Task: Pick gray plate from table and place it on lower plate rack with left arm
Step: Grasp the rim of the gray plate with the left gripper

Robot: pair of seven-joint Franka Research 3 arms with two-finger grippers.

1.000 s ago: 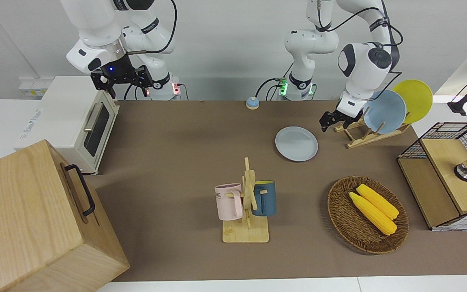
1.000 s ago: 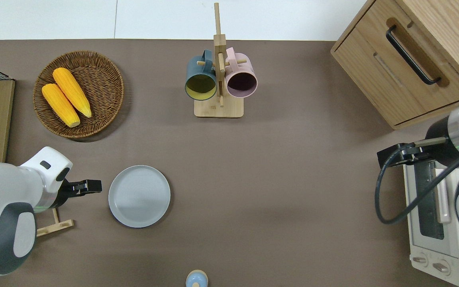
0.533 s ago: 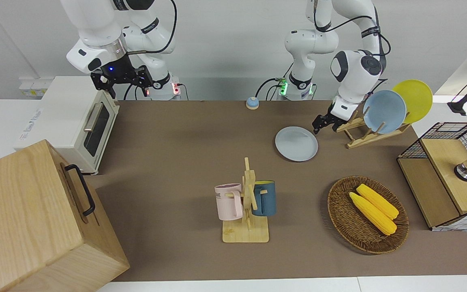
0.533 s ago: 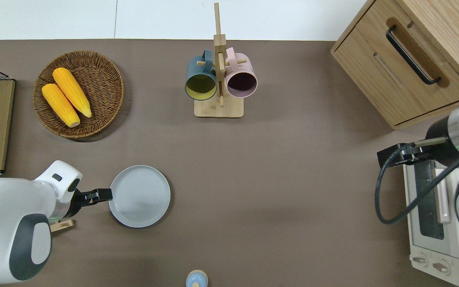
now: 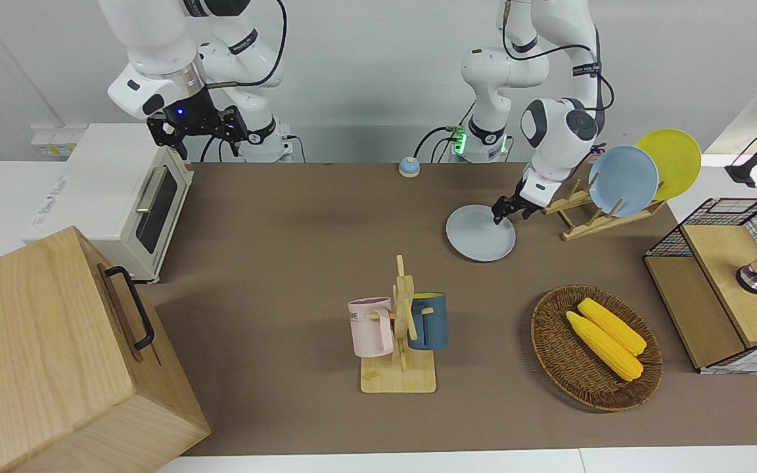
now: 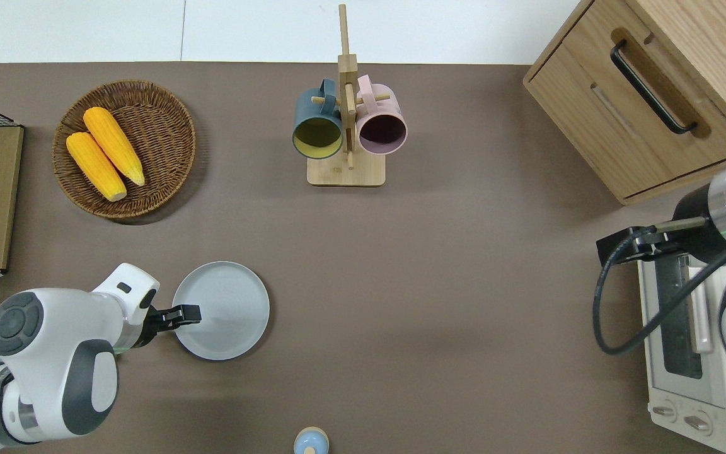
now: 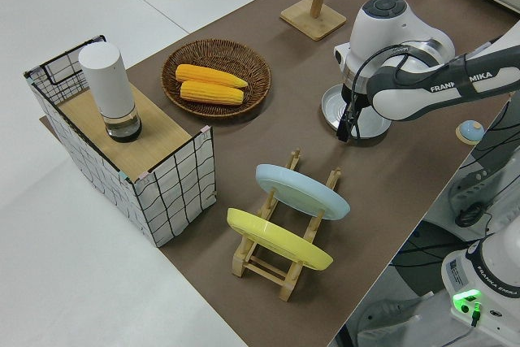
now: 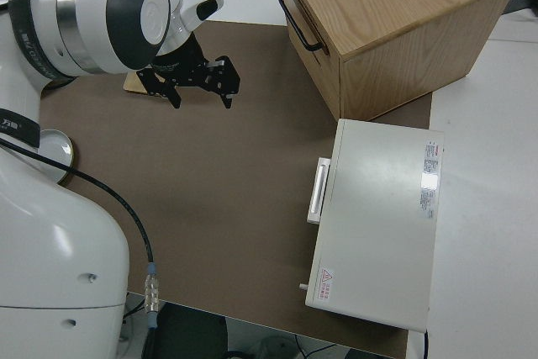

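The gray plate lies flat on the brown table, beside the light-wood plate rack. The rack holds a light blue plate and a yellow plate on edge. My left gripper is low at the plate's rim on the side toward the rack, fingers open and reaching over the edge. The plate is not lifted. In the overhead view the left arm hides the rack. The right arm is parked with its gripper open.
A wicker basket with two corn cobs sits farther from the robots than the plate. A wire crate stands at the left arm's end. A mug stand with two mugs is mid-table. Toaster oven and wooden cabinet fill the right arm's end.
The left arm has swung from beside the rack toward the gray plate, and its gripper now reaches the plate's rim. The plate and the right arm have not moved.
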